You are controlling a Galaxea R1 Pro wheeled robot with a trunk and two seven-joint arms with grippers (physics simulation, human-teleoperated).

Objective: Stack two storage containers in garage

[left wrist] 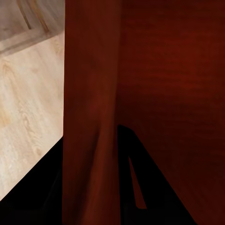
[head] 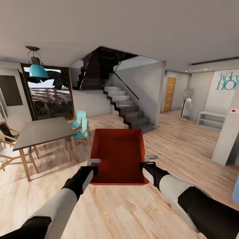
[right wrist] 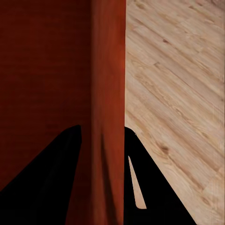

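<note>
Left gripper [head: 94,166] was clamped on the left side wall of the storage container [head: 119,156], near its front corner. In the left wrist view the fingers [left wrist: 47,187] straddled the thin orange-red wall [left wrist: 89,117], one inside and one outside.

Container was carried level in front of the robot, above the light wood floor [head: 132,212], between the two grippers. It was open-topped, and nothing showed in the part of its interior that was visible. The dining table [head: 43,131] and blue chair [head: 79,124] stood left of the container, the staircase [head: 129,109] behind it, the orange door [head: 169,94] behind and to its right. Only one container was in frame. No garage in sight, so I'd read this as mid-transit.

Handling, my read: light, empty, thin plastic walls, probably a bit flexy under a pinch. Smooth surface, so slip is the risk if either clamp eases off. Rim pinches on opposite side walls look like the sensible hold, since they're symmetric and keep it from twisting. Both grips sat toward the near end, so the far end could sag or tip down.

Right gripper [head: 150,163] was likewise closed on the right side wall, fingers [right wrist: 47,178] on either side of it in the right wrist view.
</note>
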